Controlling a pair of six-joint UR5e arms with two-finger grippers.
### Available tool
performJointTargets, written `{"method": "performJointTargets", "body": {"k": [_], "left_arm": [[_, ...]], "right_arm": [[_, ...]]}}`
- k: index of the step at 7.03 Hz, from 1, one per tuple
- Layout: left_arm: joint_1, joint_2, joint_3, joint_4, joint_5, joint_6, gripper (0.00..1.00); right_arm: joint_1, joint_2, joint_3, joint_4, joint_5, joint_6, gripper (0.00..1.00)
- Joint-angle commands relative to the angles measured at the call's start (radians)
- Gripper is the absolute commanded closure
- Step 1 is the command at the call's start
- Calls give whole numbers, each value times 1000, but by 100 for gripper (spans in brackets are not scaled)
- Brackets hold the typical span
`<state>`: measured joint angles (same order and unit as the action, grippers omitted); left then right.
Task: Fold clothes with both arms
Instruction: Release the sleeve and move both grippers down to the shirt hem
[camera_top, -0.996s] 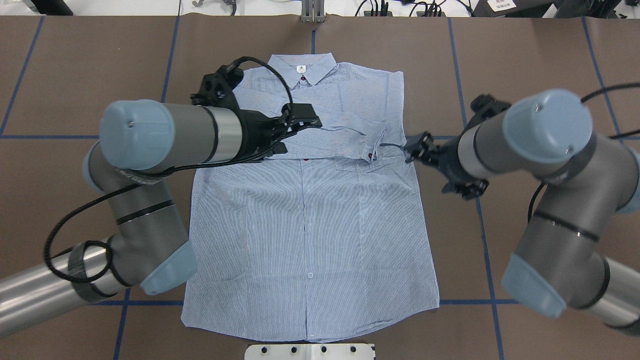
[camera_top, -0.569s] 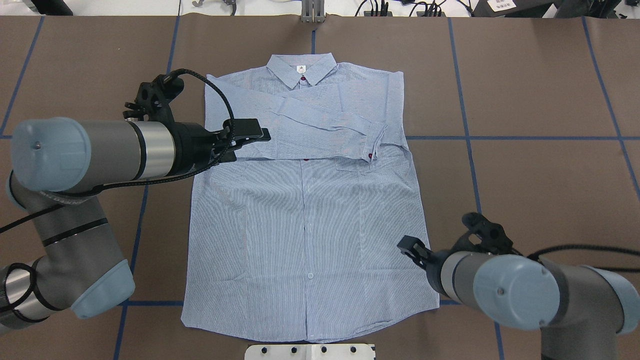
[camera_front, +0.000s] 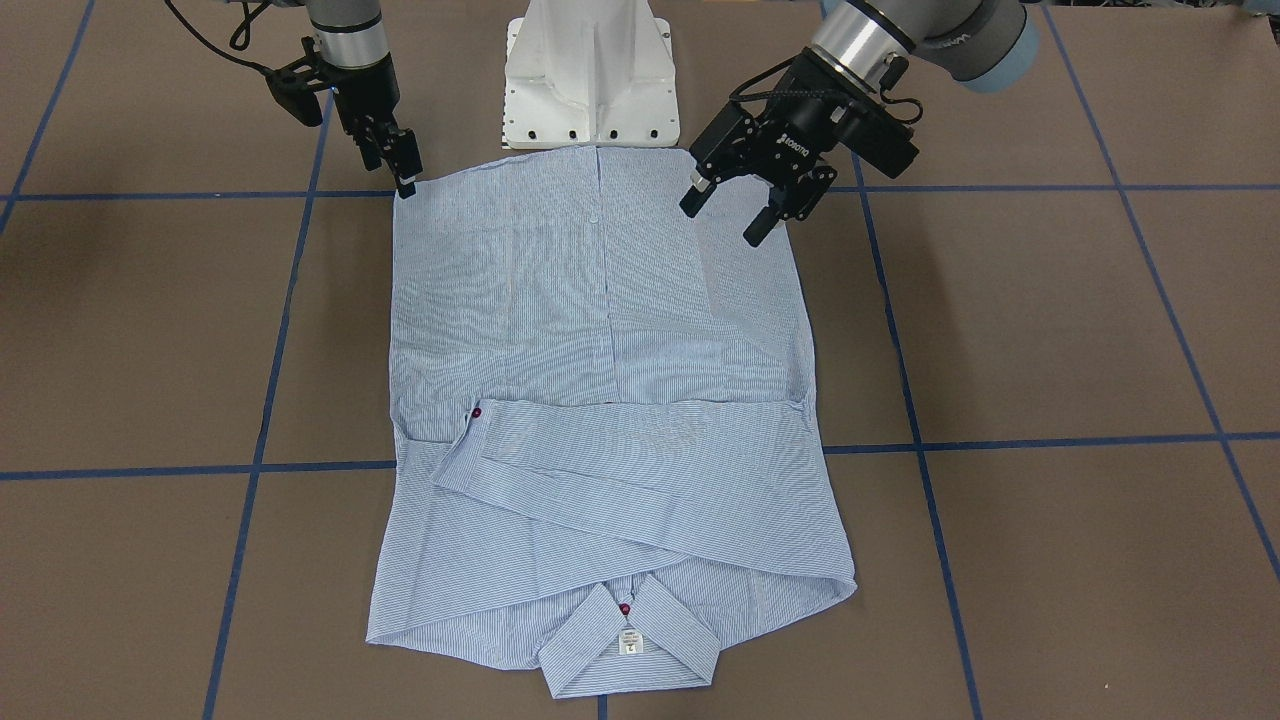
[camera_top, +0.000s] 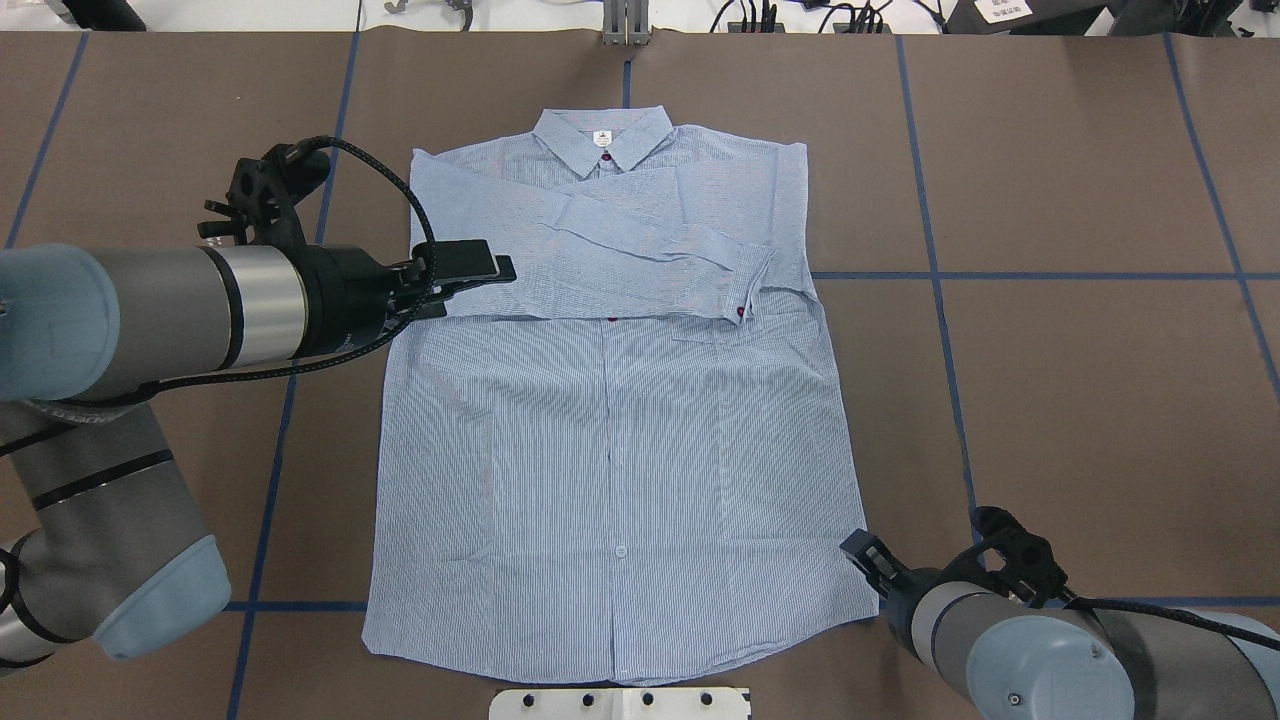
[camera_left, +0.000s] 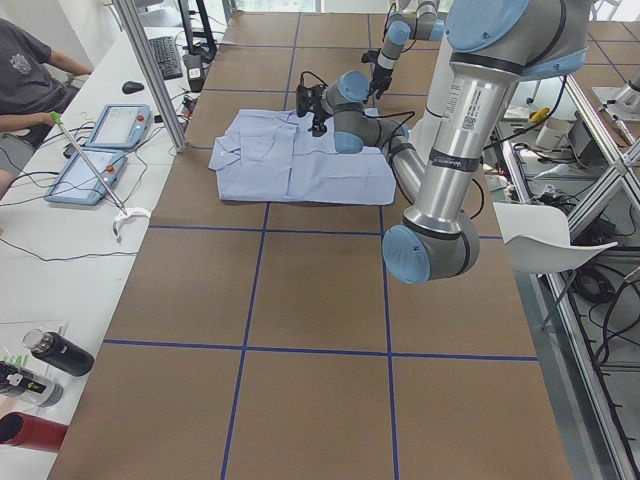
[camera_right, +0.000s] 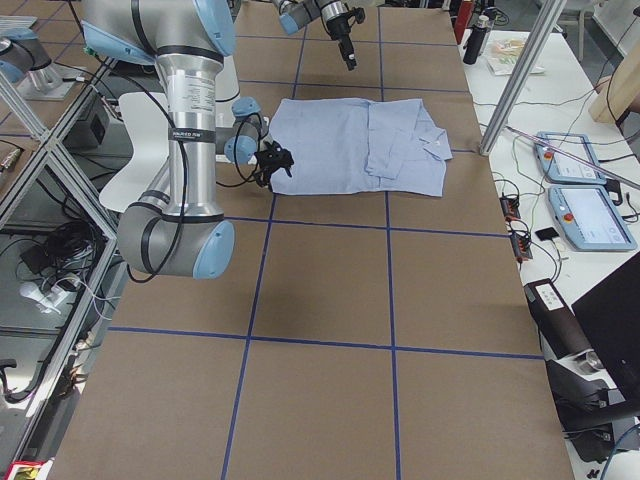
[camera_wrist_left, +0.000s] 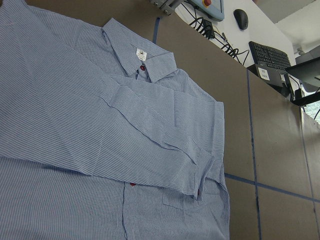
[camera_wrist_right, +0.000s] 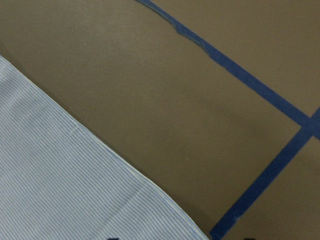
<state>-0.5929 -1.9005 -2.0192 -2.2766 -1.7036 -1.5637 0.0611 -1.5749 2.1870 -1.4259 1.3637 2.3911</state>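
Observation:
The striped shirt lies flat on the table, front up, collar away from me, both sleeves folded across the chest. My left gripper is open and empty. It hovers above the shirt's left edge at sleeve height and shows raised in the front view. Its wrist view shows the collar and folded sleeves. My right gripper is low at the hem's right corner. Its wrist view shows that corner with the fingertips wide apart at the frame's bottom edge, holding nothing.
The white pedestal base stands just behind the hem. Blue tape lines cross the brown table. In the left side view an operator sits by tablets, with bottles on the white bench.
My right gripper has swung from the shirt's right edge beside the cuff down to the hem's right corner. My left gripper has drawn back left off the folded sleeve. The shirt has not moved.

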Motion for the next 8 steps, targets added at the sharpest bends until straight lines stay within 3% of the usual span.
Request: {"method": "performJointTargets", "body": {"k": [1, 5, 6, 7, 8], "left_arm": [[-1, 1, -10, 0, 1, 1, 0], [1, 1, -6, 0, -1, 1, 0], [1, 1, -6, 0, -1, 1, 0], [2, 1, -4, 0, -1, -1, 0], [2, 0, -4, 0, -1, -1, 0]], "right_arm": [[-23, 32, -53, 2, 2, 13, 15], [-26, 42, -73, -1, 5, 0, 29], [-24, 41, -73, -5, 3, 0, 37], [-24, 42, -72, -8, 0, 0, 64], [-23, 35, -70, -8, 0, 2, 97]]}}
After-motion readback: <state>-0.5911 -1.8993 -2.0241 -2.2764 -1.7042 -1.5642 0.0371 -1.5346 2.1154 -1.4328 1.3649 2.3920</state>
